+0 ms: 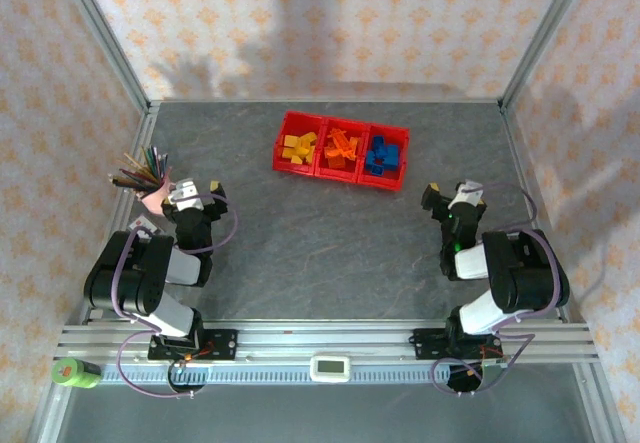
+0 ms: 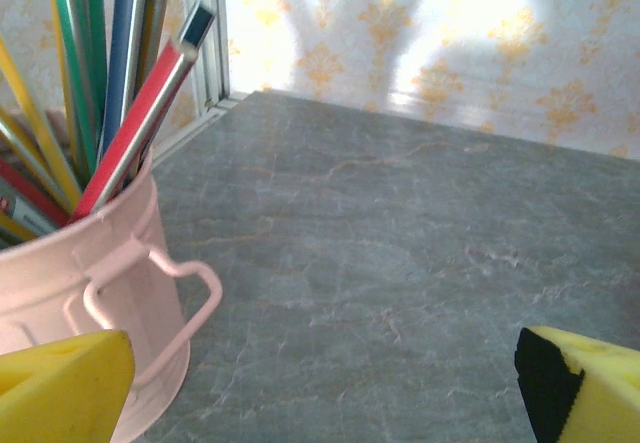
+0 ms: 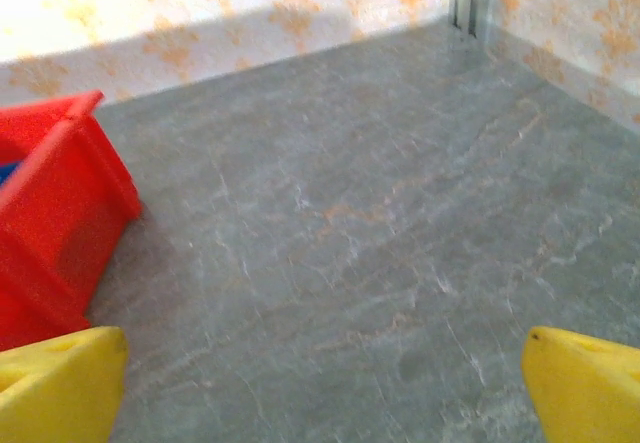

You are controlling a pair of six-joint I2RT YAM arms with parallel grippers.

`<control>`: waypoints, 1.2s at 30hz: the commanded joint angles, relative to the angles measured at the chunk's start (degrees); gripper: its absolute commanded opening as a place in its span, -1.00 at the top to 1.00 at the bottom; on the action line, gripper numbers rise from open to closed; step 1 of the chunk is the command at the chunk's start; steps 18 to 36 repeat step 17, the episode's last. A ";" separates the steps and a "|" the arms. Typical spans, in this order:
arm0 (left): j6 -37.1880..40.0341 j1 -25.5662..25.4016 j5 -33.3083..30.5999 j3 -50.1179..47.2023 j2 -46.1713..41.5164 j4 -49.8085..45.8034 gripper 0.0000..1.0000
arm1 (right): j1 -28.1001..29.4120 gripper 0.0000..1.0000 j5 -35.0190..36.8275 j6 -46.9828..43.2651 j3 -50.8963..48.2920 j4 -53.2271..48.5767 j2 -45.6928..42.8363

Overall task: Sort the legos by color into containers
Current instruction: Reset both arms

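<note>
Three joined red containers [image 1: 318, 159] stand at the back middle of the table. Yellow legos [image 1: 298, 146] lie in the left bin, orange legos [image 1: 342, 145] in the middle one, blue legos [image 1: 382, 153] in the right one. My left gripper [image 1: 197, 194] rests low at the left, open, with bare table between its yellow fingertips [image 2: 60, 383]. My right gripper [image 1: 452, 195] rests at the right, open and empty, its yellow fingertips [image 3: 590, 388] wide apart. A corner of the right-hand red bin [image 3: 55, 223] lies ahead and left of it.
A pink pencil cup [image 2: 70, 293] full of coloured pencils [image 1: 143, 168] stands just left of my left gripper. Metal frame posts and patterned walls close the table on three sides. A green object [image 1: 72, 371] lies off the front left rail.
</note>
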 commanded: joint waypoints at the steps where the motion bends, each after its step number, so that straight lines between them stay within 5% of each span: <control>1: 1.07 0.55 0.67 0.61 0.18 4.32 -0.99 | 0.02 -0.99 -1.92 -1.80 0.35 5.45 -0.39; 36: 1.31 0.46 1.24 0.68 0.17 4.05 -0.99 | 0.02 -0.99 -2.27 -1.88 0.60 4.66 -0.43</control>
